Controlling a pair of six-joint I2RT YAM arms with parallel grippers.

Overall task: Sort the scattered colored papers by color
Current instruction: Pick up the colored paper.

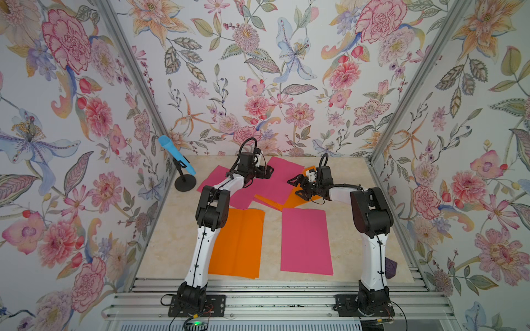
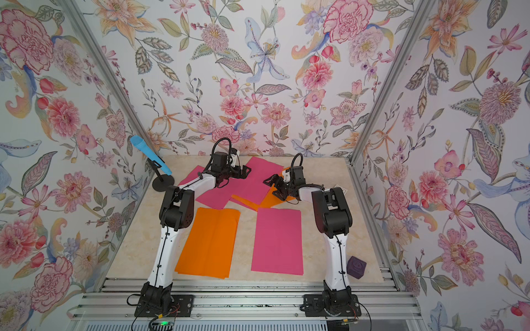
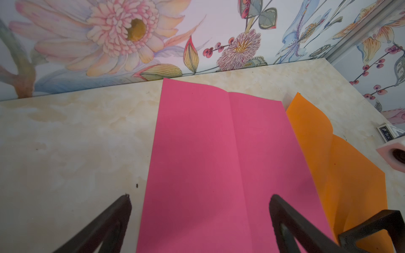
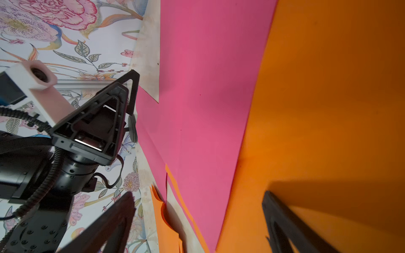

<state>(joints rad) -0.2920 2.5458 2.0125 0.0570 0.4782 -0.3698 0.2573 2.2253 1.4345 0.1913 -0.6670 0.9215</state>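
Note:
Two colored papers lie flat near the front in both top views: an orange sheet (image 1: 238,243) (image 2: 209,242) and a pink sheet (image 1: 305,242) (image 2: 278,240). At the back is an overlapping pile of pink sheets (image 1: 275,183) and orange sheets (image 1: 295,199). My left gripper (image 1: 268,172) (image 3: 200,197) hovers open over a creased pink sheet (image 3: 219,164), with an orange sheet (image 3: 350,175) beside it. My right gripper (image 1: 295,186) (image 4: 198,195) is open where a pink sheet (image 4: 197,109) overlaps an orange sheet (image 4: 328,109), holding nothing.
A blue microphone (image 1: 176,156) on a black stand is at the back left corner. A purple cube (image 2: 356,268) sits at the front right by the right arm's base. A small white card (image 3: 390,132) lies near the right wall. Floral walls enclose three sides.

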